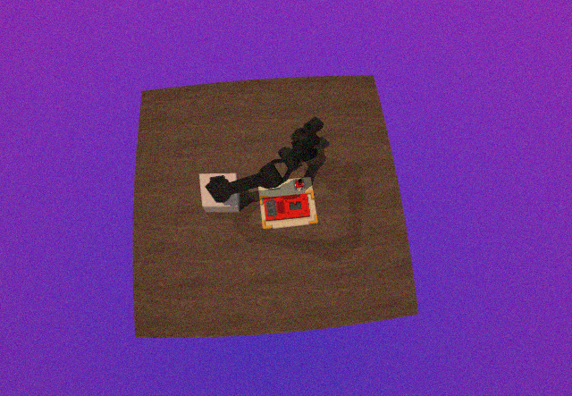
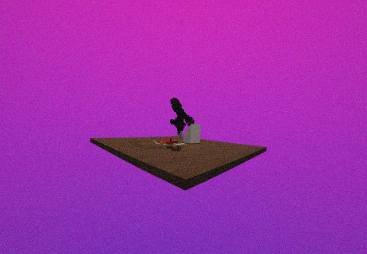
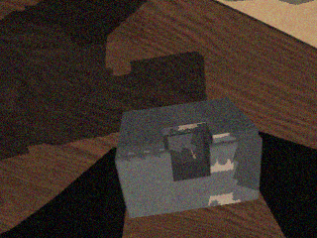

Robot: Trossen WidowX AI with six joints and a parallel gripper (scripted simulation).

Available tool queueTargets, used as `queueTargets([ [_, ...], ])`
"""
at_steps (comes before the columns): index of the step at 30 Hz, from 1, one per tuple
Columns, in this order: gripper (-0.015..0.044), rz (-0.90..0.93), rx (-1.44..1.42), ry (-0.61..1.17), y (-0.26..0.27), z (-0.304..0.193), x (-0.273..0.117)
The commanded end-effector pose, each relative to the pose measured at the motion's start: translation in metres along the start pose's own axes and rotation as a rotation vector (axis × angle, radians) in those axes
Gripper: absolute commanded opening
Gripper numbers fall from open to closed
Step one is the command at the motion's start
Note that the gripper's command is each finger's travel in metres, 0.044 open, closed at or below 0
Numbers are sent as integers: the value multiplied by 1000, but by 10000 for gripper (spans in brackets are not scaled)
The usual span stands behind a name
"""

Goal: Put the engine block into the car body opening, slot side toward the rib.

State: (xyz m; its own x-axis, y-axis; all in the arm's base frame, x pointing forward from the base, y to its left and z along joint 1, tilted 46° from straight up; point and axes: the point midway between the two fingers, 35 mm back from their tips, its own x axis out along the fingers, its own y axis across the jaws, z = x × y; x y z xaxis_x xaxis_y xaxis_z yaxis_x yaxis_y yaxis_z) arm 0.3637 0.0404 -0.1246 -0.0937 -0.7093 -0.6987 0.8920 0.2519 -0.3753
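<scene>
One black robot arm (image 1: 249, 182) (image 2: 177, 106) leans from a pale box-shaped pedestal (image 1: 222, 208) (image 2: 194, 134) over the brown wooden worktop (image 1: 277, 285) (image 2: 183, 162) (image 3: 277, 84). Right of the pedestal lies the red car body (image 1: 281, 206) (image 2: 166, 140), on a cream board with orange corners (image 1: 289, 223) (image 3: 292, 20). The black jaws (image 2: 179, 133) are clenched on the grey-blue engine block (image 2: 179, 133) (image 3: 144, 183), from its two opposite ends. I think this grip is chosen so the notched side stays free and can be turned to the rib. The block is in the air, above the worktop, not in the opening. Probably the next move is to carry it over the car body and align it, because a tilted entry could jam. Around the worktop is only a violet-blue background, and dark shadows fall over the wood.
</scene>
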Motion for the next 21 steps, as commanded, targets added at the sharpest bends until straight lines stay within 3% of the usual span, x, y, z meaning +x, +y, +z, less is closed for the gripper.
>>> queueTargets([
  [1,0,8,11,4,0,0,-18],
  [8,0,7,11,3,-2,0,-30],
  [13,0,7,11,3,-2,0,-10],
  [21,0,7,11,34,-1,1,-13],
])
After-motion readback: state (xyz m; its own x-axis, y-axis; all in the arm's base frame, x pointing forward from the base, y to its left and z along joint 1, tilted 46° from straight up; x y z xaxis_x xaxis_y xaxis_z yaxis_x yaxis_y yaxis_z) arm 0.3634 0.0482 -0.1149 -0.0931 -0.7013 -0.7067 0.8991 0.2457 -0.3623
